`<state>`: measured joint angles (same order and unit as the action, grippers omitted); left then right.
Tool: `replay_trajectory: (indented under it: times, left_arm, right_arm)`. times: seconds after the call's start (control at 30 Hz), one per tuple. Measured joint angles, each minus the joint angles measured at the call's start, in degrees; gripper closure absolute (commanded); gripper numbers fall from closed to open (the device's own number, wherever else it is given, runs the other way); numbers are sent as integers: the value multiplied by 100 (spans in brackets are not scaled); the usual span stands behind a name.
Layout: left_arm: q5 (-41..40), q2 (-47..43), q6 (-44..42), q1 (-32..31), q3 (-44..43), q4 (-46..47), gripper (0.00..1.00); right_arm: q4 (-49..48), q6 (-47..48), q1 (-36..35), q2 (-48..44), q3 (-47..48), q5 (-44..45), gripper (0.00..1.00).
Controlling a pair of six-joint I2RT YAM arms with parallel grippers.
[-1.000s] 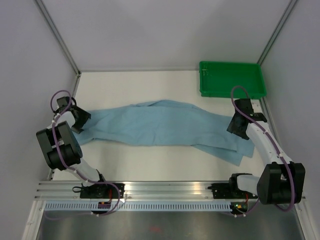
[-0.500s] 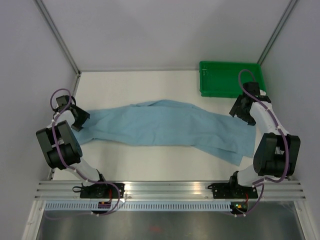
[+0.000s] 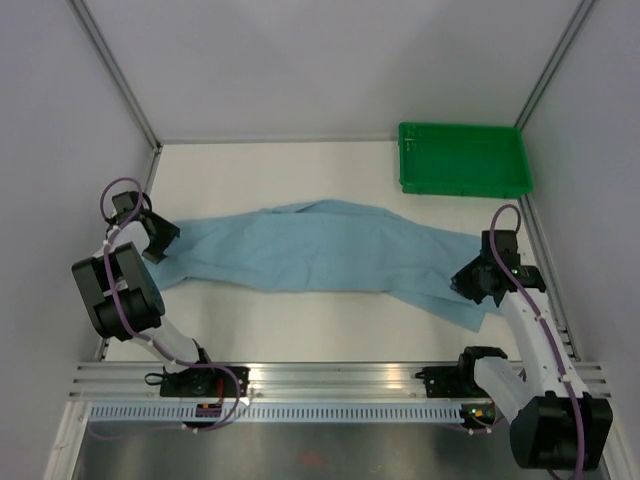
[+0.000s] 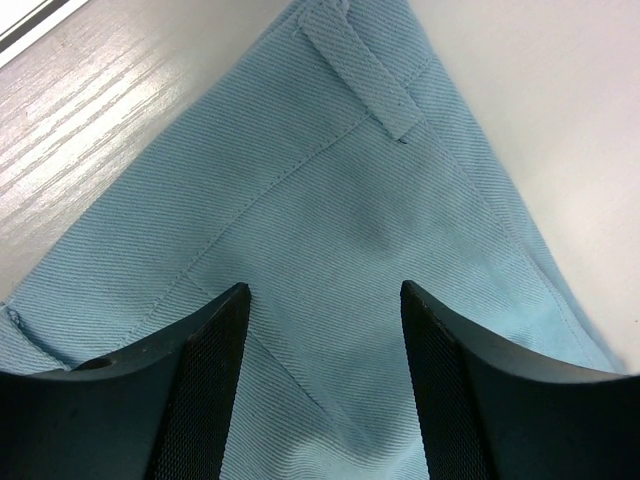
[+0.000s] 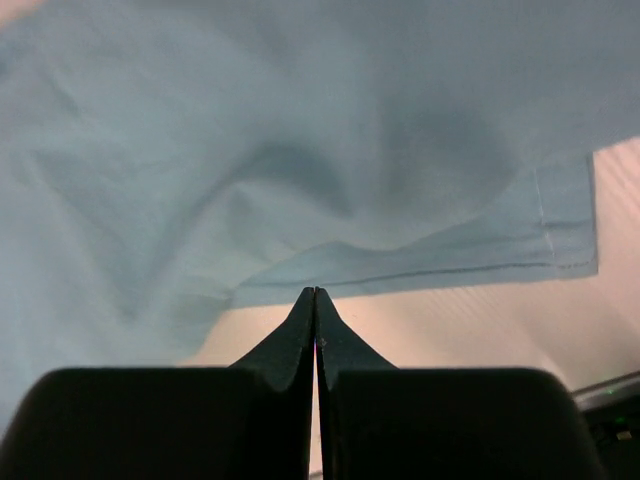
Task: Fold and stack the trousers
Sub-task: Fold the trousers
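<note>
The trousers (image 3: 320, 250) lie spread flat across the middle of the table (image 3: 300, 325). In my overhead view they run from about 9 o'clock over to 4 o'clock. The waist end is at the 9 o'clock side and the leg ends trail off toward 4 o'clock, where one layer overlaps the other.

The left gripper (image 3: 157, 238) sits over the waist end at 9 o'clock. On its wrist camera the left gripper (image 4: 322, 380) has its jaws well apart, with the blue twill of the trousers (image 4: 350, 210) showing in the gap. A belt loop (image 4: 362, 72) lies up at 12 o'clock from the fingers. Nothing is pinched between the jaws, and I cannot tell whether the pads rest on the cloth.

The right gripper (image 3: 476, 284) is above the leg ends at 4 o'clock. Its own camera shows the right gripper (image 5: 315, 296) with the jaws pressed fully together. The tips meet in the air, in line with the long side edge of a leg, with the trousers (image 5: 250, 130) filling the view beyond. I cannot tell whether any cloth is caught between them.

The green tray (image 3: 463, 160) sits in the far corner at 1 o'clock, apart from the cloth.
</note>
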<state>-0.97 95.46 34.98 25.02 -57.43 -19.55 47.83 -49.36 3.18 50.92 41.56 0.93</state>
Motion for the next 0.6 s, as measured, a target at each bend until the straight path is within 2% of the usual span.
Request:
replay_trajectory:
  times: [0.2, 0.47, 0.6]
  left_arm:
    - [-17, -15, 2, 0, 20, 0, 31]
    - [-46, -63, 4, 0, 160, 17, 31]
    - [-48, -219, 4, 0, 181, -4, 31]
  right_arm:
    - [103, 61, -256, 920, -826, -310, 100]
    - [-431, 415, -269, 1899, -931, -229, 100]
    - [-328, 476, -275, 2297, -713, -179, 100]
